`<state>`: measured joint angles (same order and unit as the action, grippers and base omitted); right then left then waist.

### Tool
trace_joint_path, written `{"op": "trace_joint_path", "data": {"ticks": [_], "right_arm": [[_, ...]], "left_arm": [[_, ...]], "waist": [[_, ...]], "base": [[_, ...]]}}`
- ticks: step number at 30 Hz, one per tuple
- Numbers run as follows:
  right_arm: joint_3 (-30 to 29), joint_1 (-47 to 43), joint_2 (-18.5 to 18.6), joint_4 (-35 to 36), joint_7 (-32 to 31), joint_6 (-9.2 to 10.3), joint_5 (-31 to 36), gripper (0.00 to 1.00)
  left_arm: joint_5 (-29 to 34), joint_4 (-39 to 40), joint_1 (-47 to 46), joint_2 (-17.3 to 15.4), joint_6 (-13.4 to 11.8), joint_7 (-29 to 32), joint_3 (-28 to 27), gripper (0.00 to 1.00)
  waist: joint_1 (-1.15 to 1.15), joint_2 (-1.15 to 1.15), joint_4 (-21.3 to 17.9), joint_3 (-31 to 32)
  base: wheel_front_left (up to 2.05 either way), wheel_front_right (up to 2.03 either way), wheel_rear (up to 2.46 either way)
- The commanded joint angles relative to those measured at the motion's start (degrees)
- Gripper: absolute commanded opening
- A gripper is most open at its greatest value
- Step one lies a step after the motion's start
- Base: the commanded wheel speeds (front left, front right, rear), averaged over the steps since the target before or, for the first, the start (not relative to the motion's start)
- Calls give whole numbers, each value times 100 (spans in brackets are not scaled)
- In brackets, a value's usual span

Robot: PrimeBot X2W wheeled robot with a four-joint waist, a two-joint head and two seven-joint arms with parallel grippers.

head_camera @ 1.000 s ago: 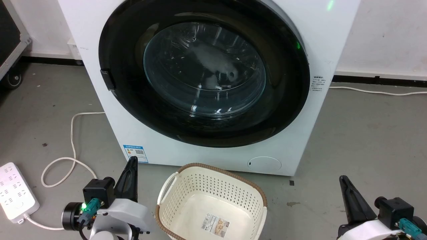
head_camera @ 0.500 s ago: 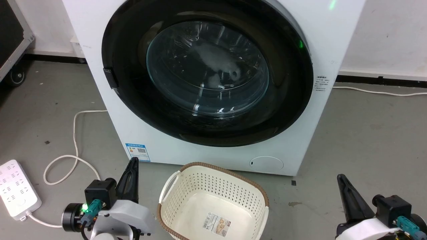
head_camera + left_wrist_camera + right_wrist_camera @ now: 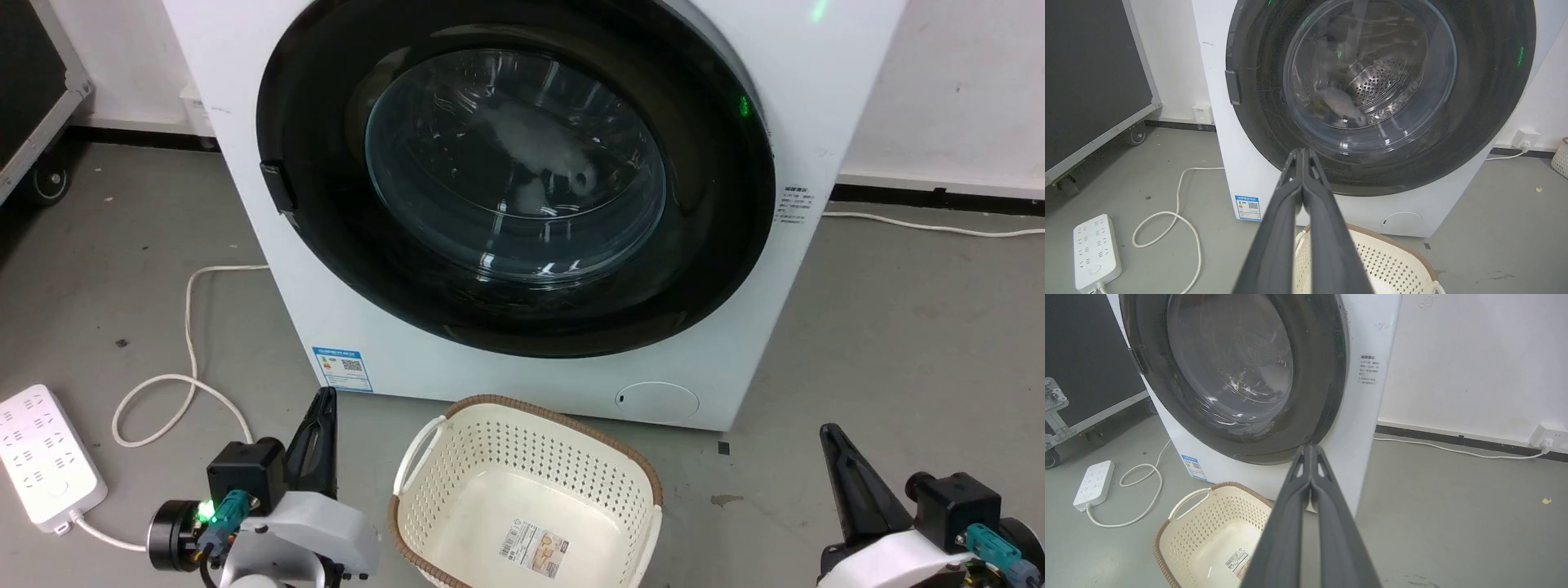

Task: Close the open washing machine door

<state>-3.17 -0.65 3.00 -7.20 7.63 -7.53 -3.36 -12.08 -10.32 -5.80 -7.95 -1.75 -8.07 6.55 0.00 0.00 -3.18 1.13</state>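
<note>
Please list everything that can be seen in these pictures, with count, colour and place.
washing machine: one, white, centre, near the wall
washing machine door: one, black frame with clear glass, on the machine's front, looks shut
basket: one, cream with brown rim, floor before the machine
power strip: one, white, floor at left
cable: one, white, looped on the floor left of the machine
wheeled case: one, black, far left
left tool: one, dark, shut, lower left
right tool: one, dark, shut, lower right
</note>
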Motion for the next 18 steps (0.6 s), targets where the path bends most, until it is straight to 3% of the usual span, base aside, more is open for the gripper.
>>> {"op": "trace_joint_path", "data": {"ticks": [1,18], "right_arm": [[18,25,-5,53,-20,2,53,0],[83,33,-7,199,-183,2,115,0]], "left_arm": [[68,48,81,31,34,22,-28,0],[317,263,190,135,65,194,-165,0]], "waist": [[0,0,3,-1],[0,0,72,-26]], "base": [[0,0,0],[0,0,0]]}}
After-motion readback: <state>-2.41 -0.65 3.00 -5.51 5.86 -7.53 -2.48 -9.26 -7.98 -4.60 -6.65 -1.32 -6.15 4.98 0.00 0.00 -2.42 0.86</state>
